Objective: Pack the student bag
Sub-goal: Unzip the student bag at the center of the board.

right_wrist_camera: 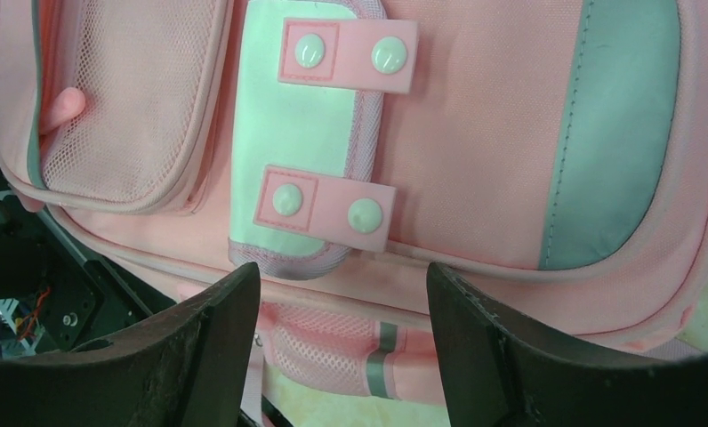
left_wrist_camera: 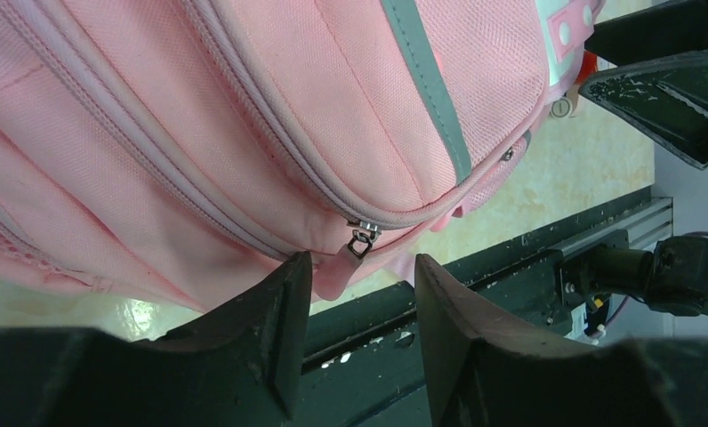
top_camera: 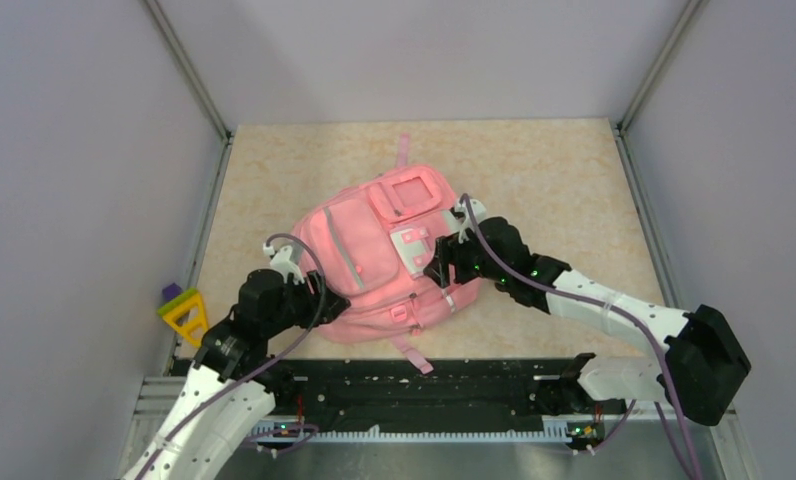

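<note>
Left gripper: we see the left gripper (left_wrist_camera: pixel 359 267) with its jaws spread and nothing clamped between them. In the top view it sits at the bag's near-left side.
Between the left fingers: a metal zipper pull (left_wrist_camera: pixel 362 238) with a pink fabric tab (left_wrist_camera: pixel 337 269) hangs into the gap, close to one finger (left_wrist_camera: pixel 275 329). We cannot tell whether they touch.
Above the left gripper: two zipper lines run along the pink fabric, and a grey-green stripe (left_wrist_camera: pixel 430 89) crosses the panel.
Right gripper: the right gripper (right_wrist_camera: pixel 341 276) has its jaws wide apart and grips nothing. It is over the right side of the bag's front.
Beyond the right gripper: a white-pink patch (right_wrist_camera: pixel 284 133) lies just past the fingertips, crossed by two pink snap straps (right_wrist_camera: pixel 346 53), each with two round studs. A mesh pocket (right_wrist_camera: pixel 119 107) lies on one side of the patch and a grey-green panel (right_wrist_camera: pixel 613 124) on the other.
Student bag: the student bag (top_camera: pixel 364 260) lies flat, front up, around the middle of the counter (top_camera: pixel 554 180), somewhat closer to the near edge than to the far one. One pink strap points to the far edge, and another reaches the black rail (top_camera: pixel 474 392) along the near edge.
Left edge: a yellow and purple triangular object (top_camera: pixel 184 310) stands by the near-left corner, apart from the bag.
</note>
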You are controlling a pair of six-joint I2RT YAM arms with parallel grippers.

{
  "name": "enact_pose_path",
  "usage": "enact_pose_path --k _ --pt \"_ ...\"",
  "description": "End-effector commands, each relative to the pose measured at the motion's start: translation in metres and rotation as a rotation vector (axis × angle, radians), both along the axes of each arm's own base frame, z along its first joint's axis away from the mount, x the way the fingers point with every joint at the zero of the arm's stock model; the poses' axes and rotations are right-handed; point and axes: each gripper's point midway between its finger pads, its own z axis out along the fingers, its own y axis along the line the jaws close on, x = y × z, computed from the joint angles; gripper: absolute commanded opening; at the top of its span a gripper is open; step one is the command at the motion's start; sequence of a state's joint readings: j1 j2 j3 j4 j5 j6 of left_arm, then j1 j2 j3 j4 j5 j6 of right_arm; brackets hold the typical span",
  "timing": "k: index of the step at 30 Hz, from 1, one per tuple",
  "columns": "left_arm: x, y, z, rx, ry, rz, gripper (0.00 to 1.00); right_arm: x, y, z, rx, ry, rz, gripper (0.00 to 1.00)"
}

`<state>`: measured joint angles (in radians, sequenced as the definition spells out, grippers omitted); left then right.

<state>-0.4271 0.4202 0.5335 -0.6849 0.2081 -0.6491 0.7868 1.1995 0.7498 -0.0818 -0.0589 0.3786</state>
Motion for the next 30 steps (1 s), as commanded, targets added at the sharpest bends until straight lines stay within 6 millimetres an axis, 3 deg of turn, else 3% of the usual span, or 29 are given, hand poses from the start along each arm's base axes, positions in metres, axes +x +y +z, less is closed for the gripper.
enact_pose_path --k 1,4,11,15,19,24,30 --pt "0.011 0.000 0.012 0.005 -0.037 0.024 0.49 0.006 0.005 0.014 0.079 -0.023 -0.019 0.67" --pt "0.015 0.000 0.009 0.022 -0.028 0.025 0.43 0.006 0.007 0.015 0.133 -0.011 -0.050 0.67" --pt "0.024 0.000 0.005 0.069 -0.018 0.020 0.35 -0.003 0.012 0.011 0.270 0.050 -0.083 0.85" --pt "0.025 -0.001 0.007 0.079 -0.025 0.013 0.19 -0.009 0.006 0.017 0.347 0.045 -0.124 0.89" --pt "0.025 -0.002 0.011 0.079 -0.041 0.000 0.00 -0.008 -0.015 0.017 0.303 0.005 -0.206 0.91" --pt "0.025 -0.005 0.020 0.079 -0.070 -0.033 0.00 -0.018 -0.035 0.015 0.285 0.008 -0.247 0.93" --pt "0.031 -0.007 0.028 0.086 -0.082 -0.042 0.00 -0.043 -0.039 -0.005 0.249 0.087 -0.234 0.94"
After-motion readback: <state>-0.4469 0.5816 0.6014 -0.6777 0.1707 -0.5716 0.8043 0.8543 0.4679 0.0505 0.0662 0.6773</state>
